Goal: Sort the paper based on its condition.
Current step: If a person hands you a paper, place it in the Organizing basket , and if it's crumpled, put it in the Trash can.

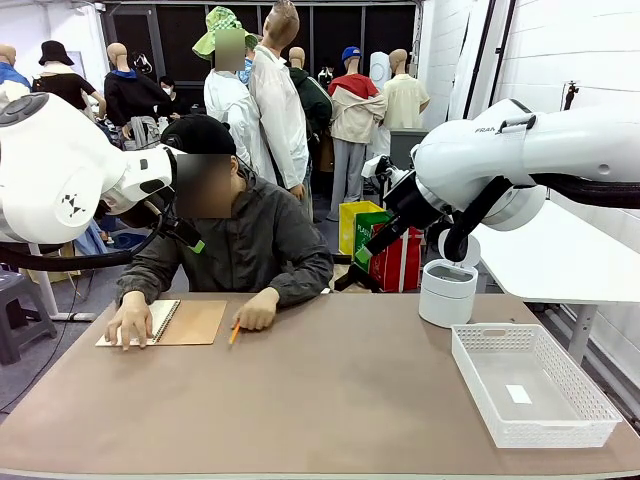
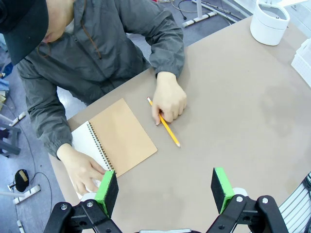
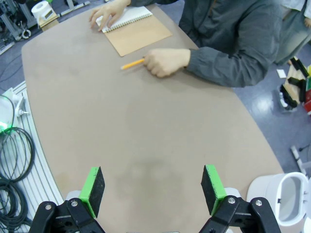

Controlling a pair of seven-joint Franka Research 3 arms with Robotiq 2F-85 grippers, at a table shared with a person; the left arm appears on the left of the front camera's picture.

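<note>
Hovering above the table (image 1: 330, 400), left gripper (image 2: 164, 189) and right gripper (image 3: 152, 188) gape wide, basket (image 1: 555, 432) near right edge

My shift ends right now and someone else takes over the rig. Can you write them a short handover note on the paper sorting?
Left gripper: open, empty, raised over the table near the spiral notepad.
Right gripper: open, empty, raised over bare table.
Paper: bound in the notepad, its white page under the person's hand; the other hand holds a yellow pencil on the table.
White mesh basket, robot's right, holds a small white slip; a white round bin stands beyond it.
Done: no sheet sorted yet. Left: all the sorting.
</note>
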